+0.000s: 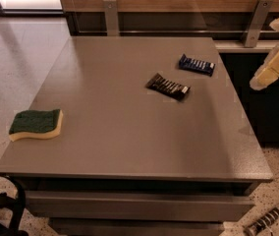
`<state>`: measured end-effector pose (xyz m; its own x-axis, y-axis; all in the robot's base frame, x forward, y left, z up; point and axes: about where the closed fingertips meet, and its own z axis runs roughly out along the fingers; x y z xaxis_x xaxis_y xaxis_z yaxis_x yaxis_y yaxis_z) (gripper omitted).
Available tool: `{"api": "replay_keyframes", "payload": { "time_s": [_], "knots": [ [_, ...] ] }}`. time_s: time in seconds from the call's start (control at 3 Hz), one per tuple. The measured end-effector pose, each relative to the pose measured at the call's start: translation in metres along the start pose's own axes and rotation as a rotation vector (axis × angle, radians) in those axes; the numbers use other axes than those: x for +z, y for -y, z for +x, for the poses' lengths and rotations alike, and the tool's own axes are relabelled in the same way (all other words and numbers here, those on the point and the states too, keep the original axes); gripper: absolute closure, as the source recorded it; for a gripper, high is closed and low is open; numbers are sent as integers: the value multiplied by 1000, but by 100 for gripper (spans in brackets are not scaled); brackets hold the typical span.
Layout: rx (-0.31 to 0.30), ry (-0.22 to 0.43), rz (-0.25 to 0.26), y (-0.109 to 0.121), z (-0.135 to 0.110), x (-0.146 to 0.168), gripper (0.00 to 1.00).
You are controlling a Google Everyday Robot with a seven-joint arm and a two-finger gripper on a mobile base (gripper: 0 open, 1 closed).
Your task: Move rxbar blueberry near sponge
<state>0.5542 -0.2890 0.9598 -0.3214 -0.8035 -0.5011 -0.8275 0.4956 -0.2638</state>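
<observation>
The rxbar blueberry [196,65], a dark blue wrapper with white stripes, lies flat at the far right of the grey table [129,132]. The sponge [36,124], green on top with a pale yellow body, lies near the table's left edge, far from the bar. My gripper [271,68] shows as pale cream parts at the right edge of the view, beyond the table's right side and to the right of the blue bar. It holds nothing that I can see.
A black-wrapped bar [168,86] lies just left and in front of the blue one. A wooden panel with two metal brackets [111,16] runs behind the table. A black frame [2,210] sits at bottom left, a ribbed metal part [269,220] at bottom right.
</observation>
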Motion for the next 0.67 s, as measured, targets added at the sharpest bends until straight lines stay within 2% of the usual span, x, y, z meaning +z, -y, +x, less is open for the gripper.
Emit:
{"api": "replay_keyframes", "payload": {
  "time_s": [0.33, 0.67],
  "knots": [
    [71, 151, 55, 31, 6, 16, 0],
    [131, 341, 99, 56, 5, 39, 0]
  ]
}}
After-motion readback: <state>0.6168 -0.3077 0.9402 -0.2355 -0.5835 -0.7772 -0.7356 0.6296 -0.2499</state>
